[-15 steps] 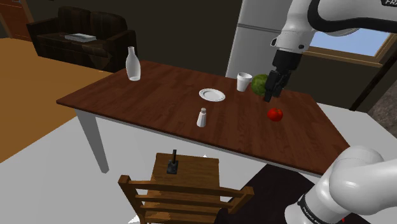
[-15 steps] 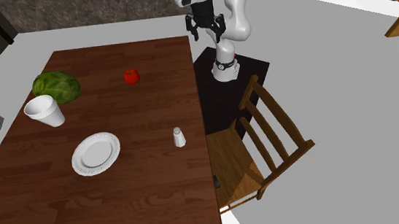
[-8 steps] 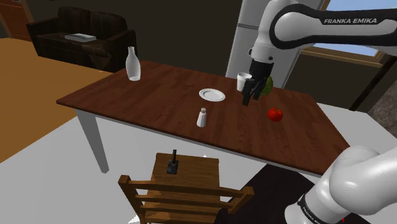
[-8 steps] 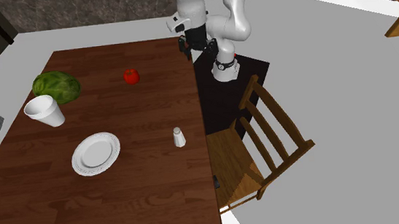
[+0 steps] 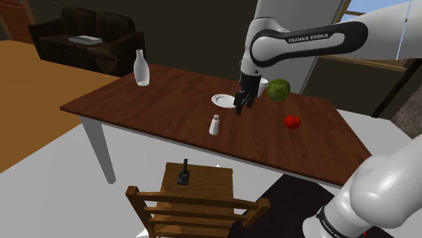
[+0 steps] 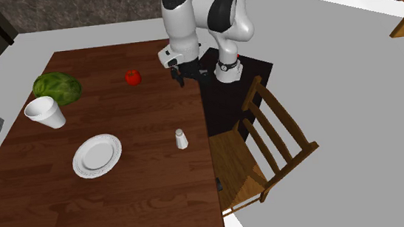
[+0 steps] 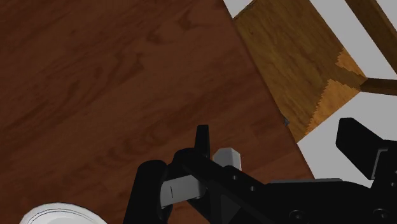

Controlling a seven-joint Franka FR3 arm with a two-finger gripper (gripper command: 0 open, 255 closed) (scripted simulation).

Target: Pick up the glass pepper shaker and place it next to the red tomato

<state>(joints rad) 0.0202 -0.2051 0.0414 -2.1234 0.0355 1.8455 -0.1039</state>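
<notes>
Gripper (image 5: 243,104) hangs above the table (image 5: 149,101), fingers apart w/ nothing between them, so it's empty. It seems to be somewhere between shaker and tomato, but its height makes the exact spot hard to tell. The pepper shaker (image 5: 214,125) stands upright on the wood, below the gripper and toward the shoulder view's left, touching nothing else. It's drawn pale grey-white, not clearly glass. The red tomato (image 5: 292,122) lies on the same table, well apart from the shaker toward that view's right. A green cabbage-like head (image 5: 277,88) and a white cup (image 6: 45,112) sit beyond it, and a white plate (image 5: 225,101) is near the shaker.

Risks, as I judge them:
- The shaker is small & narrow, so an off-centre descent could let one finger clip its top and tip it.
- It stands near the table edge by the chair (image 5: 209,179), so a knock could send it off.
- A grip too high on the tapered cap may slip on the lift.
- At drop-off, setting down too close could nudge the tomato, which is round & prob. rolls.

Surface: dark brown wooden tabletop on pale legs, also carrying a clear bottle (image 5: 141,68) at the far corner. Room: dark sofa (image 5: 81,37) at the back, and a grey floor (image 5: 40,176) w/ a wood-coloured patch beyond.
</notes>
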